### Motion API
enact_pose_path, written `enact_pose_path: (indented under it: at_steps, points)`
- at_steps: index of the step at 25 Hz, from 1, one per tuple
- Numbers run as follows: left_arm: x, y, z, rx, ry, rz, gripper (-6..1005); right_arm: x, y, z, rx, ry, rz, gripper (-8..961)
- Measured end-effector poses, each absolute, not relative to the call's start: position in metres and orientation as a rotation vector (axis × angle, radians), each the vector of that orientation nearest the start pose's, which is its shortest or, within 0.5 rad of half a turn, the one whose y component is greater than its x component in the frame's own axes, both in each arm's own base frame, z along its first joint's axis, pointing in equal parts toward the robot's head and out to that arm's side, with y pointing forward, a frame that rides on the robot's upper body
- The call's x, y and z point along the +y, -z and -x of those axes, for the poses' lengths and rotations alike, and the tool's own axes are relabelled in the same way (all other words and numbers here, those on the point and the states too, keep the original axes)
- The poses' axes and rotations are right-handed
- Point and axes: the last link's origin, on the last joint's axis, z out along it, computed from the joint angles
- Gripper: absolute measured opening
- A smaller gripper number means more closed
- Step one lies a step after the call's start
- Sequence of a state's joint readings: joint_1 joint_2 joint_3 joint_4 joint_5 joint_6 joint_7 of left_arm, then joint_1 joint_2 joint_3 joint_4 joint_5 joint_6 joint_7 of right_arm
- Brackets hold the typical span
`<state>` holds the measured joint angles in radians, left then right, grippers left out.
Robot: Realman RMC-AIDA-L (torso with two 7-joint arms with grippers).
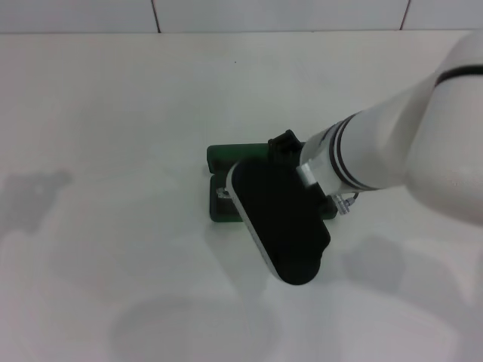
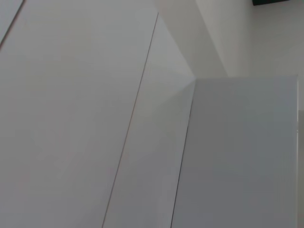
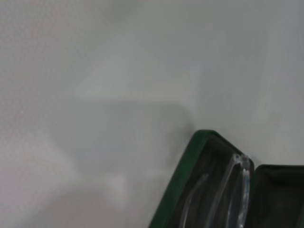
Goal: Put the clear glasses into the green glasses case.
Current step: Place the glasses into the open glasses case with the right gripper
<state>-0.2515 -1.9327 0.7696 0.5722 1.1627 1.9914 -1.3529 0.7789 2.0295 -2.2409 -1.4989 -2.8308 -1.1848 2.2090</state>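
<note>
The green glasses case [image 1: 226,157] lies open on the white table, mostly covered by my right arm. My right gripper [image 1: 266,197] hovers directly over it, its black body hiding the fingers. In the right wrist view the green glasses case [image 3: 183,190] shows its dark inside, and the clear glasses [image 3: 233,190] lie in one half, with a lens and a thin arm showing. A small clear part of the glasses [image 1: 223,193] peeks out beside the gripper in the head view. The left gripper is out of view.
The white table [image 1: 106,151] stretches wide around the case, with a tiled wall along its far edge. The left wrist view shows only pale panels and a dark green corner [image 2: 270,2].
</note>
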Motion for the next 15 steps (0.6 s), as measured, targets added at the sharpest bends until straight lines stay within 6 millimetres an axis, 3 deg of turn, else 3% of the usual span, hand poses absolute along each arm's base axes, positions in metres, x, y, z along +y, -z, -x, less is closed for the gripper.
enact_pose_path:
  at_steps: [6, 15]
  points:
    - [0.2526, -0.1207, 0.2794, -0.398, 1.573, 2.227, 48, 0.3193, 0.1004, -0.0652, -0.925, 0.812, 2.580, 304]
    - [0.2517, -0.1208, 0.2802, -0.400, 1.571, 2.224, 49, 0.3185, 0.0969, -0.0704, -0.876, 0.856, 2.620, 304]
